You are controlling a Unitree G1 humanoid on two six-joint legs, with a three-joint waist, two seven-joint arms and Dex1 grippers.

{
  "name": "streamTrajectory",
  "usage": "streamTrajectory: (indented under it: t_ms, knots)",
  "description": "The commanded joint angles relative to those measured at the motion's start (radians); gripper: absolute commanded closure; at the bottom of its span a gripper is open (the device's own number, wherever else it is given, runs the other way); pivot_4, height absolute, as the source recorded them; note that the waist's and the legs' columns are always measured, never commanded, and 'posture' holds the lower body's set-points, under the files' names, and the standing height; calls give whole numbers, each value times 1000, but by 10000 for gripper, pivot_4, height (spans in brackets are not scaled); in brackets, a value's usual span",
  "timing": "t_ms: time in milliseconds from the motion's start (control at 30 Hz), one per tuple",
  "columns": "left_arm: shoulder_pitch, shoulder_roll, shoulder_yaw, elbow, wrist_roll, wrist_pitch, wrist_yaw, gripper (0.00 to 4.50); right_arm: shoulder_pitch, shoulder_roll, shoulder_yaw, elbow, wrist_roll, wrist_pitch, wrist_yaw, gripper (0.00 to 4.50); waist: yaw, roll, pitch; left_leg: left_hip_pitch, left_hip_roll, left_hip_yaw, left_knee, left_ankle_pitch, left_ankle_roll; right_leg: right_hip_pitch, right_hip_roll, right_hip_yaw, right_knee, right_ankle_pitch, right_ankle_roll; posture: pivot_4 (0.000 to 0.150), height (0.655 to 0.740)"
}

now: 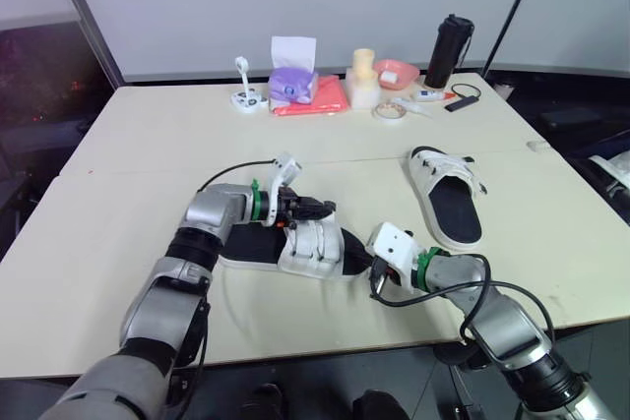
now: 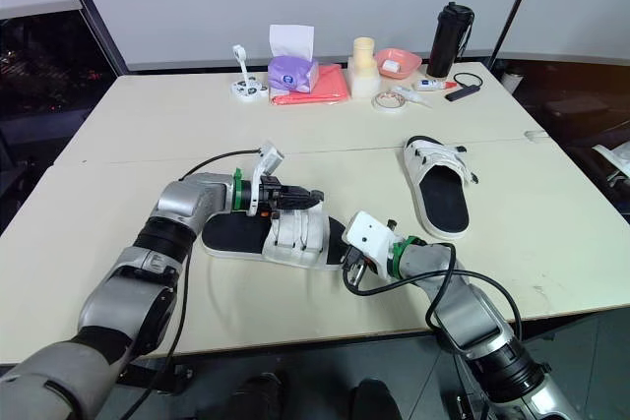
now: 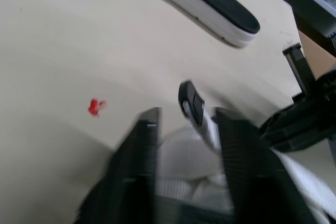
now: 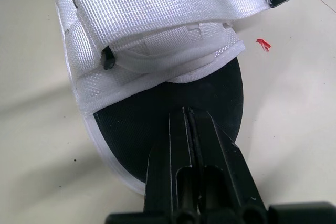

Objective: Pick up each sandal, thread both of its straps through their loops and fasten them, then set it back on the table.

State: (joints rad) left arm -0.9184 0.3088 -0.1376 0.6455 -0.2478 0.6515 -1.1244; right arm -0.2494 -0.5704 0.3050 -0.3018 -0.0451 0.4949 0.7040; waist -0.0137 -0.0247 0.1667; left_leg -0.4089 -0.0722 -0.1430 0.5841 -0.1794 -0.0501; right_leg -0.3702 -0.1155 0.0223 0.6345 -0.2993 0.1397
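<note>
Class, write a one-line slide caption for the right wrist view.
Shut right end effector over the toe of a sandal, white straps ahead, on the table.

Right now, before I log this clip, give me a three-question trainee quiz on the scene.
1. True or false: the right claw is shut.
2. How many sandals lie on the table?
3. Where does the near sandal lie? A) between the left claw and the right one B) at the table's far edge C) hanging off the edge
Key: 1 true; 2 two; 3 A.
</note>
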Motion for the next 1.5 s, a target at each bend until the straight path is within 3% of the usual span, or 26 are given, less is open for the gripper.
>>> streamTrajectory:
  t_ms: [33, 67, 100, 300, 533, 633, 867, 1300, 1500]
  knots:
    - [1, 25, 2, -26, 12, 11, 15, 7050, 37, -11, 30, 53, -19, 54, 7, 45000, 0, 0, 0, 0, 0, 0, 0, 0, 0, 0, 0, 0, 0, 0, 0, 1500, 7400]
    - [-5, 21, 16, -21, 4, 11, 29, 2034, 36, -11, 30, 55, -19, 53, 7, 45000, 0, 0, 0, 0, 0, 0, 0, 0, 0, 0, 0, 0, 0, 0, 0, 1500, 7400]
    - [-15, 11, 37, -9, -3, -5, 56, 911, 35, -11, 30, 57, -19, 51, 8, 45000, 0, 0, 0, 0, 0, 0, 0, 0, 0, 0, 0, 0, 0, 0, 0, 1500, 7400]
    - [-101, -68, 149, 60, -51, -161, 149, 911, 24, -9, 34, 64, -21, 47, 11, 45000, 1, 0, 0, 0, 0, 0, 0, 0, 0, 0, 0, 0, 0, 0, 0, 1500, 7400]
    - [-157, -99, 139, 89, -83, -145, 9, 911, 21, -11, 34, 65, -21, 48, 10, 45000, -4, 0, 0, 0, 0, 0, 0, 0, 0, 0, 0, 0, 0, 0, 0, 1500, 7400]
    - [-167, -98, 109, 120, -52, -160, -22, 8938, 24, -10, 34, 61, -21, 51, 7, 45000, -1, 0, 0, 0, 0, 0, 0, 0, 0, 0, 0, 0, 0, 0, 0, 1500, 7400]
    - [-144, -76, 9, 146, 38, -230, -102, 43557, 34, -5, 32, 52, -21, 58, -3, 45000, 0, 0, 0, 0, 0, 0, 1, 0, 0, 0, 0, 0, 0, 0, 1, 1500, 7400]
    - [-140, -46, -184, 291, 309, -548, -77, 44759, 36, -4, 32, 56, -21, 57, -10, 45000, 1, 0, 0, 0, 0, 0, 1, 0, 0, 1, 0, 0, 0, 0, 1, 1500, 7400]
    - [-159, -29, -220, 351, 355, -581, -142, 44759, 33, -3, 34, 62, -22, 54, -12, 45000, -1, 0, -1, 0, 0, 0, 1, 0, 0, 1, 0, 0, 0, 0, 1, 1500, 7400]
